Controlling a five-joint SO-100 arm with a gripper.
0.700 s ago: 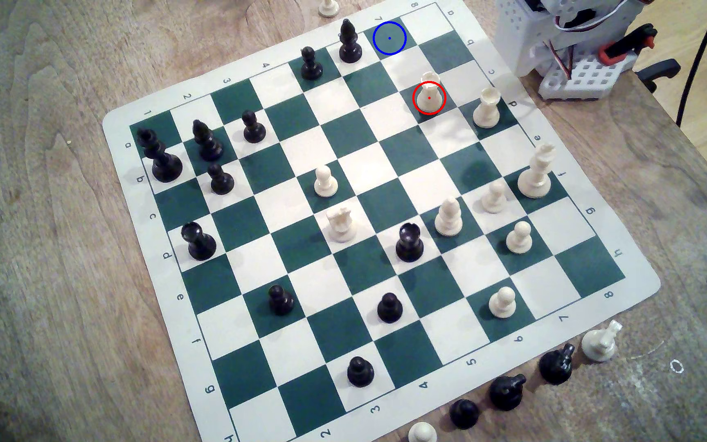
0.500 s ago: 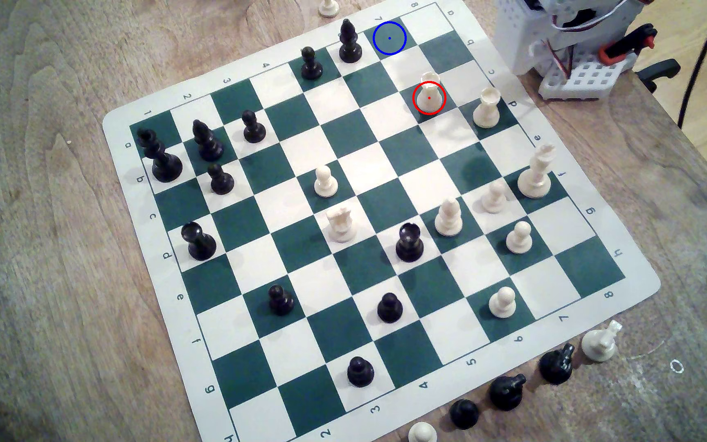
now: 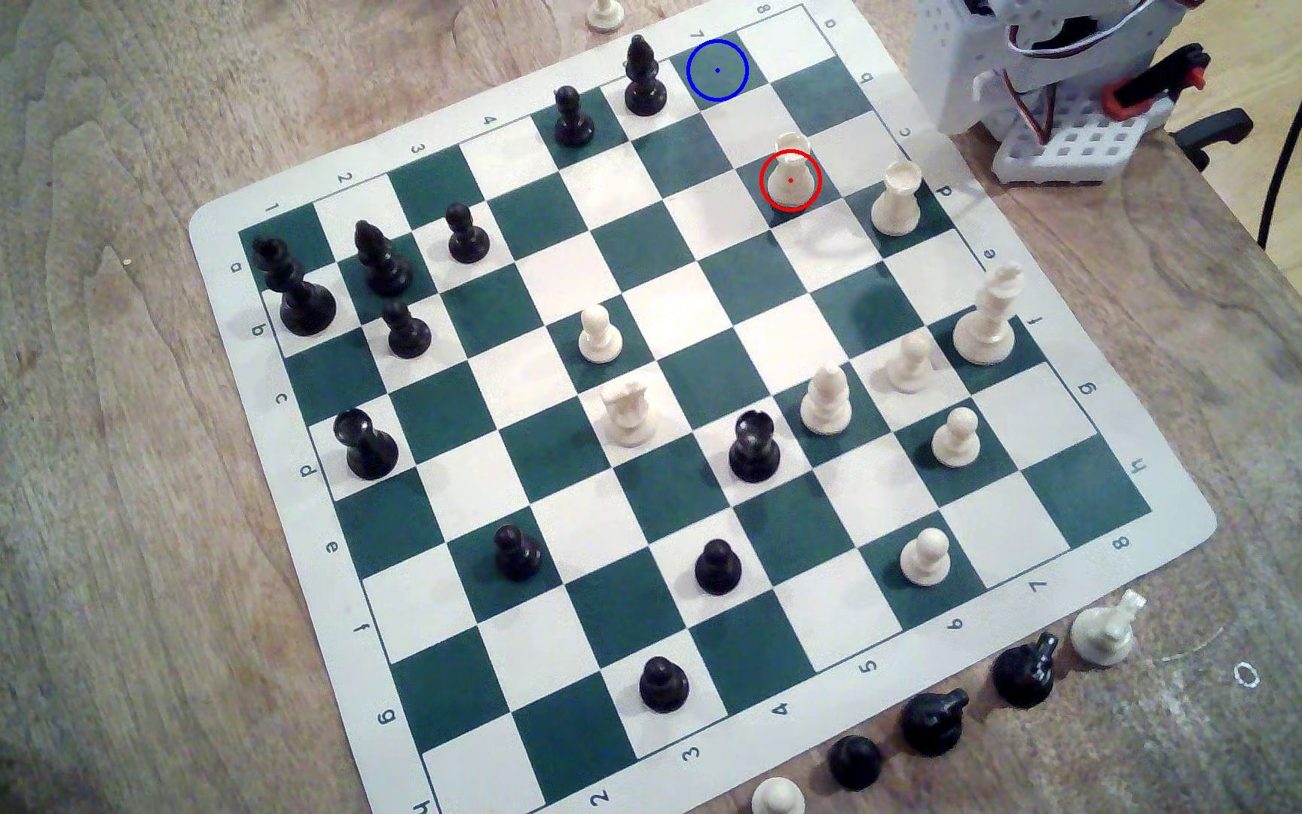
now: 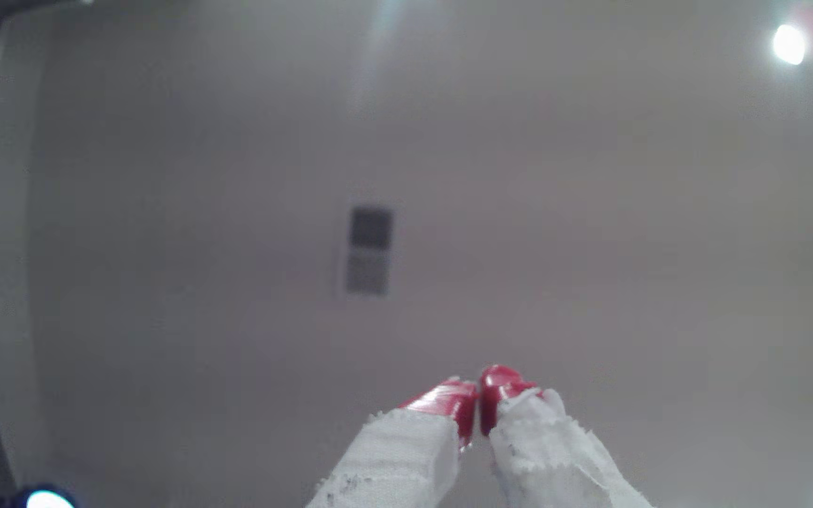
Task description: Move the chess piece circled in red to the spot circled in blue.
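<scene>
In the exterior view the chess piece, a short cream rook with a notched top, stands upright inside the red circle on a dark green square near the board's far right corner. The spot, a dark green square ringed in blue with a centre dot, is bare and lies further back, toward the exterior view's left of the rook. The wrist view has my gripper pointing up at a pale ceiling. Its red-tipped fingers are pressed together, shut on nothing, far from the board.
A black bishop and a black pawn stand just left of the spot. A second cream rook is right of the circled one. My arm's white base sits off the board's far right corner. Captured pieces line the near edge.
The arm's white body and cables at the exterior view's top right have shifted slightly. No piece on the board has moved.
</scene>
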